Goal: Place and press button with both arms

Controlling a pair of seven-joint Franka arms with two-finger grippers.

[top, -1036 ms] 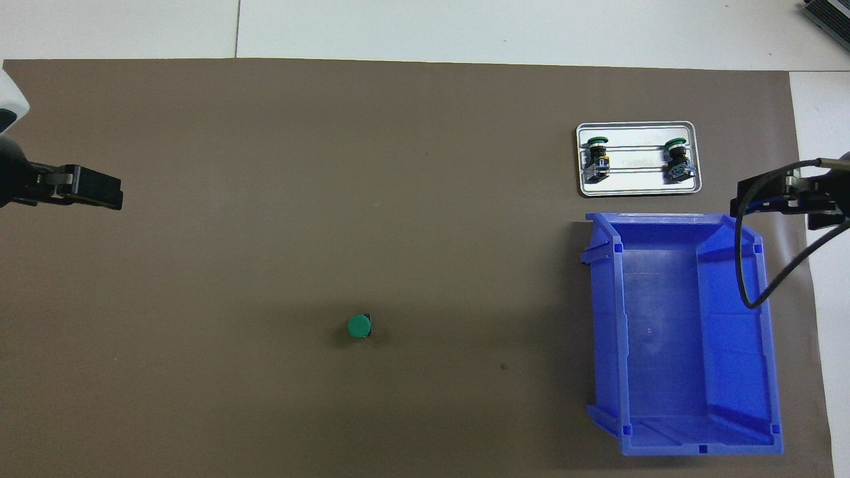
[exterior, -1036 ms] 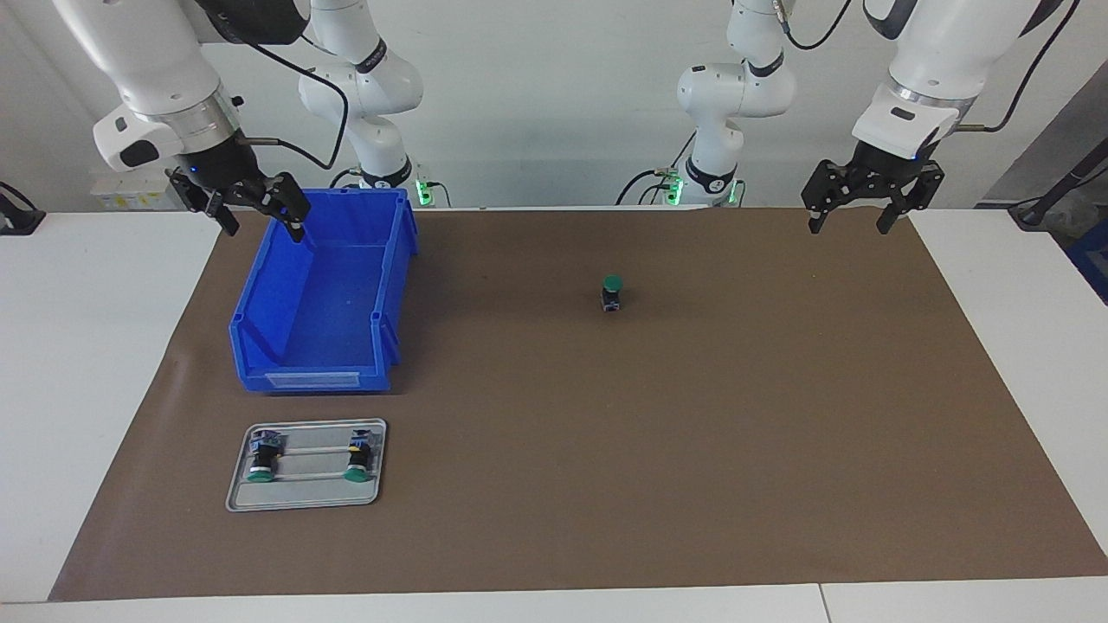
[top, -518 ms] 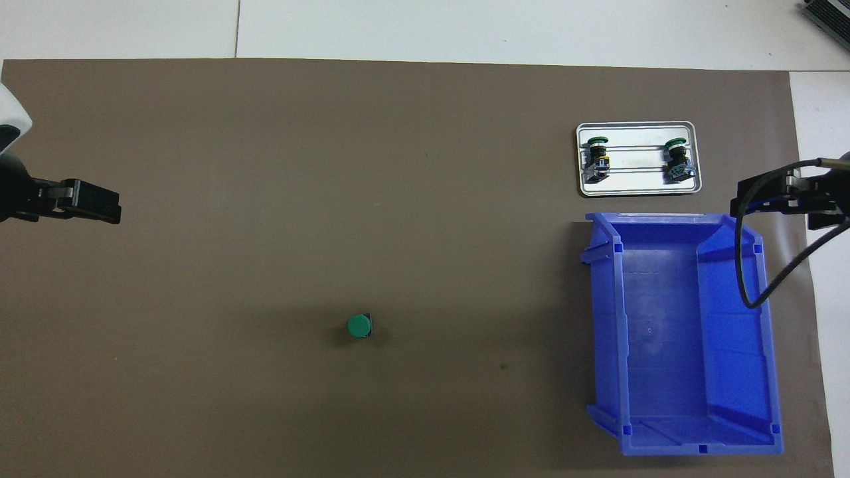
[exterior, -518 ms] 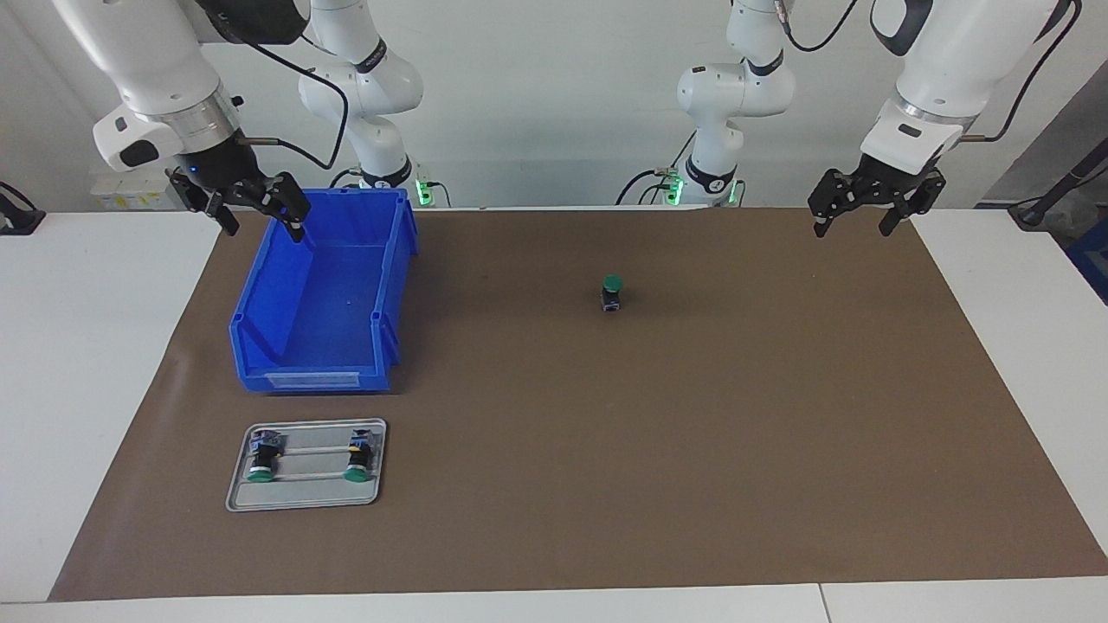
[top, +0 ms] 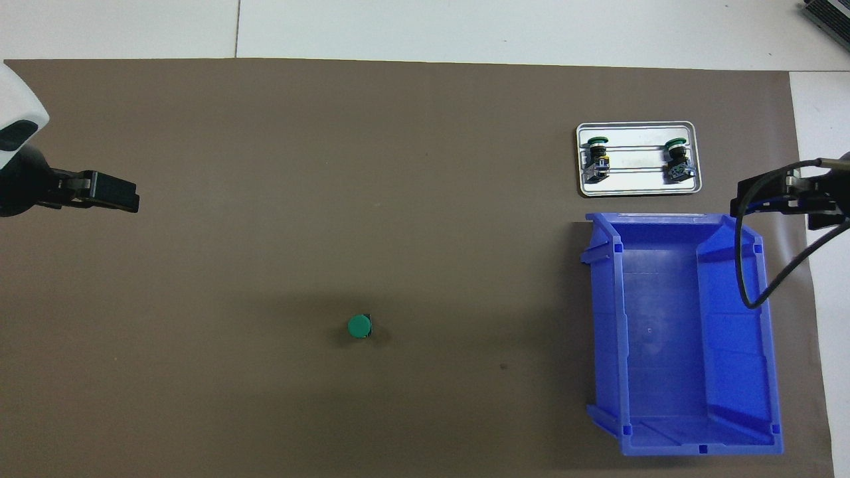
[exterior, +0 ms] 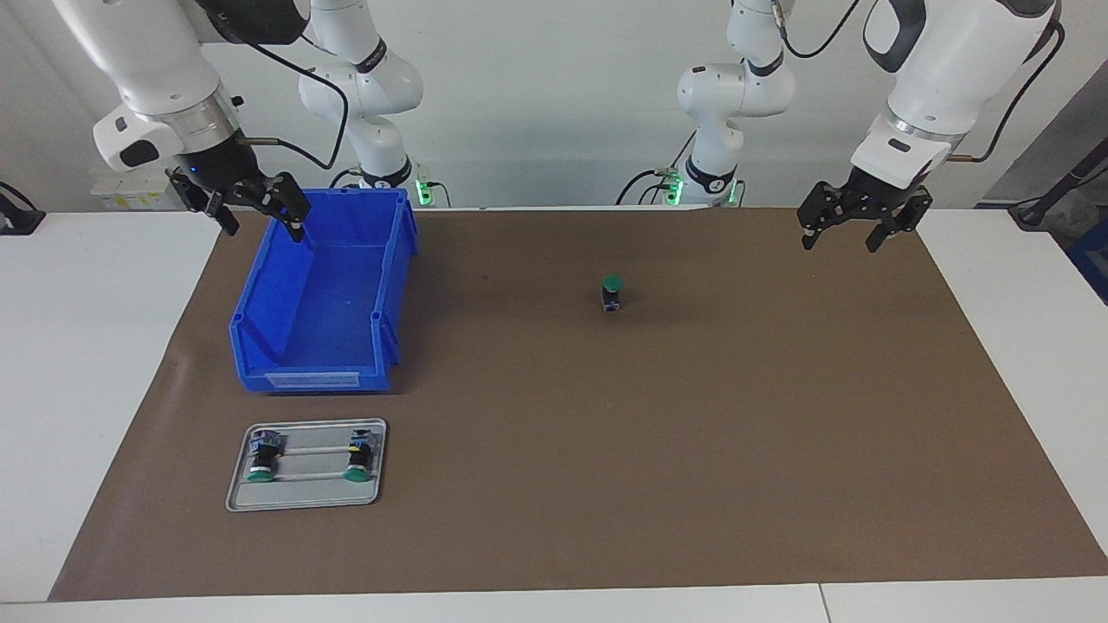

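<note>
On the brown mat, the button is stood upright, unpressed; left claw and right claw are held open, empty; pressing is left.

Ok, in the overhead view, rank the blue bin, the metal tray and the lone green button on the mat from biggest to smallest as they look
1. blue bin, by far the largest.
2. metal tray, much smaller than the bin.
3. lone green button, the smallest, about as big as each of the two buttons lying on the tray.
</note>
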